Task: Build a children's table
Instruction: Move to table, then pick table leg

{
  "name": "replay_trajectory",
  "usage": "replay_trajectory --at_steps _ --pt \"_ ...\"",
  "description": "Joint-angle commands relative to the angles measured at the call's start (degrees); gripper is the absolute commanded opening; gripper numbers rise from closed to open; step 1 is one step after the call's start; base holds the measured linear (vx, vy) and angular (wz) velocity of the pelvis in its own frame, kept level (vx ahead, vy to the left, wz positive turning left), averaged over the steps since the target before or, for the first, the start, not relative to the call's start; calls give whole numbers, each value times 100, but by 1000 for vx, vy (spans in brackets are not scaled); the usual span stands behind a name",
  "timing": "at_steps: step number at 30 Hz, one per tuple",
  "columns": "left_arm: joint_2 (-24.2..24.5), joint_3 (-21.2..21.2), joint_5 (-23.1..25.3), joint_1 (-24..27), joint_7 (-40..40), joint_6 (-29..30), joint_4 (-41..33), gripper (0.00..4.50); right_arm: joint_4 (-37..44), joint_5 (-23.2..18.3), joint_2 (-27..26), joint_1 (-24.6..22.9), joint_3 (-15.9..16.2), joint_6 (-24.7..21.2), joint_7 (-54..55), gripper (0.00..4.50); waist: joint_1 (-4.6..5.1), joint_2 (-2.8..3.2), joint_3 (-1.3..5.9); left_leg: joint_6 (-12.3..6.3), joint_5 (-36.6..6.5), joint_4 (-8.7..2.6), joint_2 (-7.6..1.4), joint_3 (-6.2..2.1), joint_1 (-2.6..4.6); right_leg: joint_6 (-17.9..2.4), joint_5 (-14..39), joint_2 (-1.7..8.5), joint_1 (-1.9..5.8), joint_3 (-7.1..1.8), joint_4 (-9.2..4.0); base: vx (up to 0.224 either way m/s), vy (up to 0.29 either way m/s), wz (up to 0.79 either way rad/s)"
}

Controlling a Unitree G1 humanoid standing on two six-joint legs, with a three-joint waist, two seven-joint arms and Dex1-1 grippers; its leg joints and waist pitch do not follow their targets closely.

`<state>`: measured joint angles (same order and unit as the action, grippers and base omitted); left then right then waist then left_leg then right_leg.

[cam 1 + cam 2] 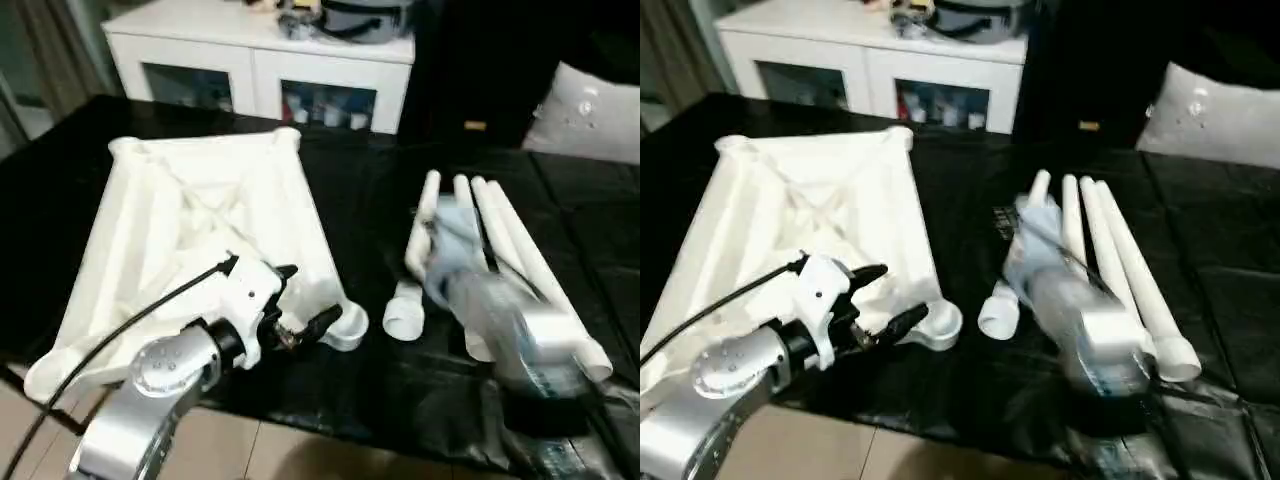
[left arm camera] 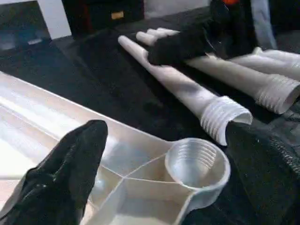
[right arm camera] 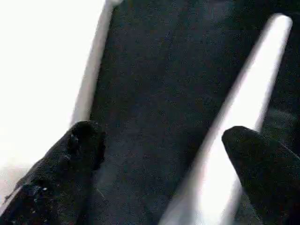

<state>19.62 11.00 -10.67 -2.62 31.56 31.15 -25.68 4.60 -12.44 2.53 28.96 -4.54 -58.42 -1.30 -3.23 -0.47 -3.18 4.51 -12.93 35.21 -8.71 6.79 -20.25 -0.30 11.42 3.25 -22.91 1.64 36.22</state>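
Observation:
The white tabletop [image 1: 200, 230] lies upside down on the left of the black surface, ribs up. Its near right corner socket [image 2: 194, 161] faces up. My left gripper [image 1: 310, 293] hangs open just above that corner, one finger on each side of the socket area, holding nothing. Several white legs [image 1: 1110, 250] lie side by side on the right. The leftmost leg's threaded end [image 2: 225, 117] rests close to the socket. My right gripper [image 3: 161, 131] is open low over the middle of the leftmost leg, with that leg [image 3: 234, 131] between its fingers, close to one of them.
A white cabinet with glass doors [image 1: 260, 70] stands behind the black surface, and a grey pillow [image 1: 590, 115] lies at the back right. The black surface's front edge [image 1: 330, 425] runs just under my forearms, with pale floor below.

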Motion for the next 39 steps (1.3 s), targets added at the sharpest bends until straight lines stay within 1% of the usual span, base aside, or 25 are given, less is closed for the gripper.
replay_trajectory --at_steps 1,2,3,4,6,7,9,10,11,13,14,17,18,19,24,27,28,29,30,32,33,34,37,38,39 --pt "4 -27 -85 -123 44 32 -13 447 -325 50 41 158 -118 -16 177 450 -41 29 385 221 183 -422 -206 12 -51 -933 -285 329 331 -231 -313 0 0 0" --pt "41 4 -7 -141 14 36 5 447 -380 137 92 178 -63 -169 211 450 -47 26 381 205 241 -416 -202 29 -54 -954 -437 325 331 -232 -308 0 0 0" --pt "85 33 -18 -164 47 102 -39 447 -393 152 93 210 -92 -382 237 450 -63 -12 377 183 302 -416 -200 47 -52 -989 -562 312 347 -222 -309 0 0 0" --pt "84 13 -118 -146 94 169 -121 447 -369 142 74 215 -125 -502 255 450 -96 28 372 180 293 -420 -204 50 -41 -1002 -564 327 347 -222 -301 0 0 0" --pt "75 -31 -245 -127 152 247 -214 447 -404 179 70 248 -142 -605 302 450 -99 33 363 214 223 -433 -218 45 -51 -996 -475 333 358 -212 -302 0 0 0" --pt "77 -36 -259 -126 161 255 -223 447 -415 186 68 253 -145 -604 311 450 -105 27 356 253 87 -446 -233 44 -52 -970 -295 350 366 -209 -318 0 0 0" --pt "185 10 -253 -136 244 268 -213 447 -600 266 18 322 -224 -526 469 450 -122 33 327 334 -279 -478 -245 46 -40 -902 262 368 347 -211 -362 0 0 0" --pt "224 30 -256 -143 279 290 -204 447 -681 309 -39 374 -296 -519 614 450 -120 22 311 366 -435 -494 -241 51 -33 -824 575 367 331 -218 -393 0 0 0" --pt "243 42 -259 -154 300 303 -188 447 -745 335 -75 415 -343 -515 714 450 -128 79 314 398 -522 -495 -234 46 -21 -795 712 370 318 -220 -393 0 0 0" --pt "277 65 -276 -204 330 343 -178 447 -776 425 -81 478 -351 -506 874 450 -124 38 302 438 -749 -518 -232 67 2 -655 1138 357 295 -223 -451 0 0 0" --pt "288 70 -298 -245 350 355 -164 447 -808 434 -103 527 -412 -585 930 450 -127 20 303 433 -774 -522 -239 71 7 -625 1190 359 291 -225 -457 0 0 0" --pt "353 103 -267 -306 389 322 -63 447 -1025 415 -196 564 -608 -677 1052 450 -130 27 306 469 -801 -533 -248 83 3 -551 1279 349 269 -216 -451 0 0 0" --pt "380 111 -253 -309 394 330 -59 447 -1067 398 -206 563 -621 -722 1037 450 -130 54 293 488 -891 -544 -247 80 0 -529 1375 345 266 -210 -458 0 0 0" --pt "380 96 -300 -291 413 363 -96 447 -1126 350 -246 553 -647 -741 999 450 -126 84 306 507 -906 -539 -252 76 3 -510 1356 348 266 -211 -447 0 0 0" --pt "416 139 -321 -276 453 367 -100 447 -1466 250 -396 578 -783 -722 1013 450 -119 40 337 519 -624 -523 -259 87 -15 -625 791 338 292 -197 -403 0 0 0" --pt "406 159 -315 -307 426 387 -102 447 -1621 250 -448 607 -868 -737 1051 450 -130 47 344 506 -530 -515 -262 103 -12 -657 651 342 296 -198 -386 0 0 0" --pt "406 146 -346 -337 420 398 -115 447 -1662 223 -484 637 -948 -779 1050 450 -127 20 339 494 -536 -519 -264 112 -16 -659 679 344 297 -198 -394 0 0 0" --pt "407 142 -349 -342 422 395 -110 447 -1672 218 -487 643 -956 -782 1047 450 -135 28 337 491 -543 -521 -264 110 -15 -653 709 345 297 -200 -389 0 0 0" --pt "412 116 -364 -382 436 367 -58 449 -1754 181 -502 675 -1018 -778 1024 434 -138 55 335 495 -568 -519 -263 115 -11 -640 759 348 289 -203 -398 0 0 0" --pt "406 116 -336 -395 441 324 6 450 -1824 161 -505 679 -1058 -750 1012 424 -143 58 332 500 -626 -524 -264 114 -1 -617 860 346 281 -200 -406 0 0 0" --pt "443 170 -276 -396 454 322 -5 450 -1822 144 -490 654 -1099 -791 1003 417 -158 10 333 483 -636 -530 -271 118 0 -588 927 354 290 -202 -410 0 0 0" --pt "457 183 -268 -398 458 329 -17 450 -1818 142 -486 652 -1107 -806 1004 406 -167 28 333 485 -625 -527 -274 124 3 -576 957 358 278 -202 -412 0 0 0" --pt "436 135 -360 -323 431 398 -122 450 -1821 104 -437 608 -1112 -862 937 385 -178 -21 335 460 -545 -528 -279 142 -6 -552 952 361 286 -202 -408 0 0 0" --pt "436 135 -360 -323 431 398 -122 450 -1821 104 -437 608 -1112 -862 937 376 -183 -7 337 462 -522 -527 -282 141 -5 -552 941 363 282 -199 -402 0 0 0" --pt "454 145 -327 -314 416 382 -113 450 -1864 108 -427 621 -1134 -863 912 369 -181 -14 339 456 -489 -524 -280 145 -11 -539 924 363 283 -199 -404 0 0 0"
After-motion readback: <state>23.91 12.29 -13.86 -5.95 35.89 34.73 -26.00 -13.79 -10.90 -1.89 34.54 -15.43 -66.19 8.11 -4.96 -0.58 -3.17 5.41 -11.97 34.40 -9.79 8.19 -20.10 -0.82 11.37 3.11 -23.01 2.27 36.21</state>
